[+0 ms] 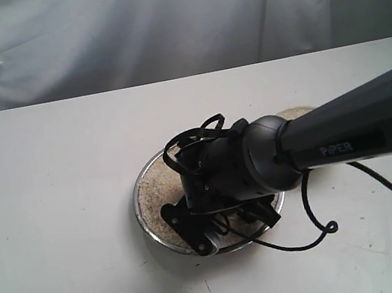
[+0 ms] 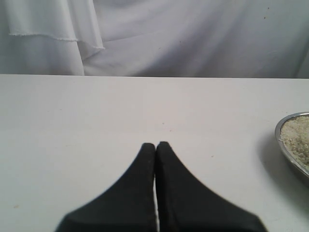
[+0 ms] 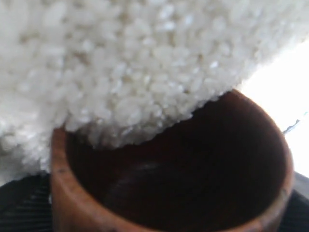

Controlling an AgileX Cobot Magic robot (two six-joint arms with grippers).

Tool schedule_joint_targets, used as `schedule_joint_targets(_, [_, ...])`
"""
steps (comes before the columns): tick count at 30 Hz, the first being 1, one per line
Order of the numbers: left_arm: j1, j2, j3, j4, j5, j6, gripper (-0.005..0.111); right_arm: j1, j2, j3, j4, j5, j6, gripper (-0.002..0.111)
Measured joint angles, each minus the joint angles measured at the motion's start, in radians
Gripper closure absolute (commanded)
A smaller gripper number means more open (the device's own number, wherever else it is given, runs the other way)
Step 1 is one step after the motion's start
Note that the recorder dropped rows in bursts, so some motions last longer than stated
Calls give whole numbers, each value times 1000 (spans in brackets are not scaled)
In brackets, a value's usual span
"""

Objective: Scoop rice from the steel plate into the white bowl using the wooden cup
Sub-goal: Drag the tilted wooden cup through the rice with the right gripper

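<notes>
The steel plate (image 1: pixel 141 214) lies mid-table with rice (image 1: pixel 160 190) spread across it. My right gripper (image 1: pixel 220 221) hangs over the plate, pointing down, shut on the wooden cup (image 3: pixel 72 203). The cup's dark mouth is tipped against the rice (image 3: pixel 125 63), and grains spill over its far rim. The arm hides the cup in the exterior view. Only a pale sliver of the white bowl (image 1: pixel 297 111) shows behind the right arm. My left gripper (image 2: pixel 156 145) is shut and empty, well up over bare table, with the plate's rim (image 2: pixel 281 126) off to one side.
The white table (image 1: pixel 42 217) spreads wide around the plate, with scuff marks near its front edge. A black cable (image 1: pixel 323 230) loops off the right arm onto the table. A white cloth backdrop (image 1: pixel 159 17) hangs behind.
</notes>
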Motion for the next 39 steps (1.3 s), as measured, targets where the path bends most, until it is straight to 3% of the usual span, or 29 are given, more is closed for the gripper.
schedule_joint_targets(39, [0, 0, 0, 0, 0, 0, 107, -20, -4, 0, 57, -135, 136, 108])
